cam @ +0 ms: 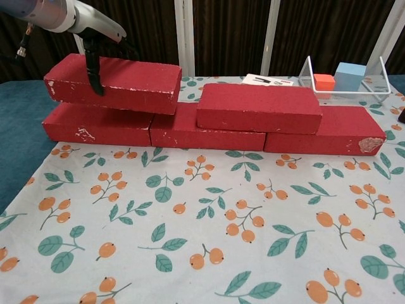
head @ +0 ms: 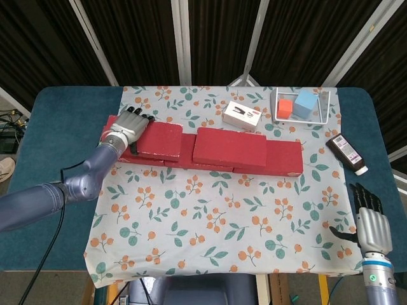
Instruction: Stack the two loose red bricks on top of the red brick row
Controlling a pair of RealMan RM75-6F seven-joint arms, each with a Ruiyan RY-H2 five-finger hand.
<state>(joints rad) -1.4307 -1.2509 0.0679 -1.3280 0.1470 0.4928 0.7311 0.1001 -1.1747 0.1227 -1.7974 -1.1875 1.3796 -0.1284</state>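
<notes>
Over the brick row (cam: 209, 130), left hand (head: 129, 129) fingers (cam: 93, 69) grasping tilted red brick (cam: 117, 82), right hand (head: 372, 226) released.

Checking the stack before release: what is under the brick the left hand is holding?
The bottom row's left brick and part of the middle one lie under the held brick, gripped by the left hand. Whether it rests fully is unclear.

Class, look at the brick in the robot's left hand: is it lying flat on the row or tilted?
Tilted. In the chest view the held brick slopes, its right end touching the brick row, its left end raised in the left hand.
</notes>
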